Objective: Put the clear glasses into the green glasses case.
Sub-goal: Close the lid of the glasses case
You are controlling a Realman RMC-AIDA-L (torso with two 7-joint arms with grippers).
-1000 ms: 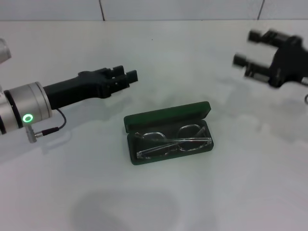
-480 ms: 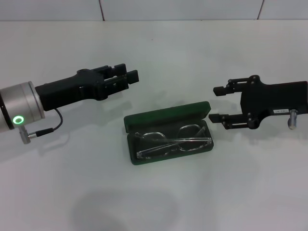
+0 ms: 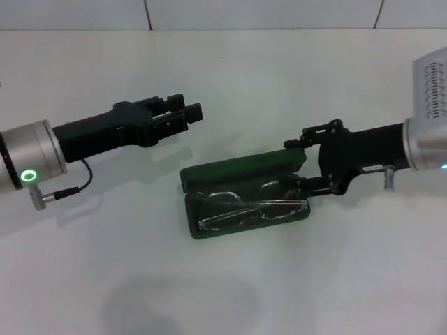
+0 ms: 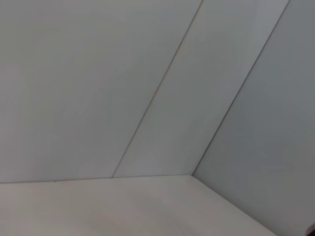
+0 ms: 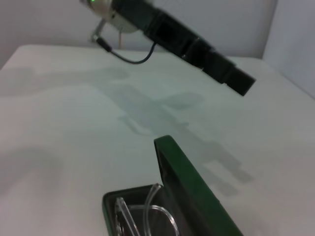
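The right hand (image 3: 299, 165) sits at the right end of the green glasses case (image 3: 244, 194), its fingers apart — one up by the corner of the raised lid, the other over the open base, in front of the lid. Whether either one touches the case cannot be told. The clear glasses (image 3: 249, 205) already lie folded inside the open base, so the step in hand looks like closing the lid. To do that well, the rear finger should press on the lid's free edge and swing it forward and down over the hinge, slowly, so the light case does not skid across the desk (image 3: 335, 279). The front finger should get clear of the base rim first, and no temple arm should stick up past the rim where the lid could pinch it.

The right arm reaches in low from the desk's right edge, forearm nearly level, wrist turned so the fingers sit side by side. The left hand (image 3: 183, 116) hovers above the desk toward the far left, well apart from the case, fingers partly open — its arm stretches in from the left edge.
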